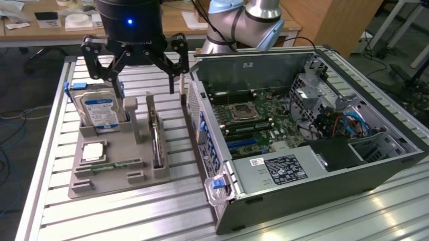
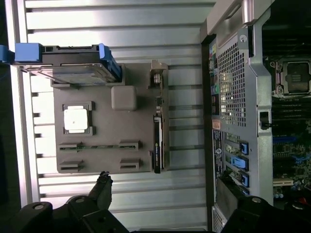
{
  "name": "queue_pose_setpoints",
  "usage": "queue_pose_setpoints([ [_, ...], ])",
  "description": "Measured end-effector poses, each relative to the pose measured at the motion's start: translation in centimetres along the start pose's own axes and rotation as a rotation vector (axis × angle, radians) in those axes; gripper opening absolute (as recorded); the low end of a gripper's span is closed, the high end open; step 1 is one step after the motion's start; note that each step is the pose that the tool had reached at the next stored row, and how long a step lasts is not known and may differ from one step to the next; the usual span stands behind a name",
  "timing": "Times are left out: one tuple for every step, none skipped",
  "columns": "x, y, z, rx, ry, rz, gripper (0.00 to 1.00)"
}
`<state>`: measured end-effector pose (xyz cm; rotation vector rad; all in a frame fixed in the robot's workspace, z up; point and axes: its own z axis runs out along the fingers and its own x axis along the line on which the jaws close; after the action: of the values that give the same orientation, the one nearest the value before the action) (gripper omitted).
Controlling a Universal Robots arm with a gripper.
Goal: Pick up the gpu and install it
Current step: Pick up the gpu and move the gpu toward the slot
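Gripper (image 1: 145,93) hung empty above the far end of the grey holder (image 1: 114,175), fingers spread wide. The gpu (image 1: 156,135) stood on edge in the holder's slot nearest the computer case (image 1: 322,170), with the hard drive (image 1: 99,108) upright just beside. Likely trouble: a descent off the gpu's line could land a finger on the hard drive or the case wall, and a pinch on so thin an edge could tilt it.
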<state>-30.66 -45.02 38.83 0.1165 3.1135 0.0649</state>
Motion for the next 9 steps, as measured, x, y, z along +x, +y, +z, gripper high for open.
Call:
queue_pose_setpoints([
  [0.0,0.0,0.07,0.0,0.0001,0.0,0.94],
  [0.0,0.0,0.09,0.0001,0.0001,0.0,0.94],
  [0.01,0.0,0.09,0.0001,0.0001,0.0,0.94],
  [0.01,0.0,0.09,0.0001,0.0002,0.0,0.94],
  [0.0,0.0,0.09,0.0001,0.0001,0.0,0.94],
  [0.01,0.0,0.09,0.0001,0.0001,0.0,0.94],
  [0.01,0.0,0.09,0.0001,0.0001,0.0,0.94],
  [0.01,0.0,0.09,0.0001,0.0001,0.0,0.94],
  [0.0,0.0,0.09,0.0001,0.0001,0.0,0.94],
])
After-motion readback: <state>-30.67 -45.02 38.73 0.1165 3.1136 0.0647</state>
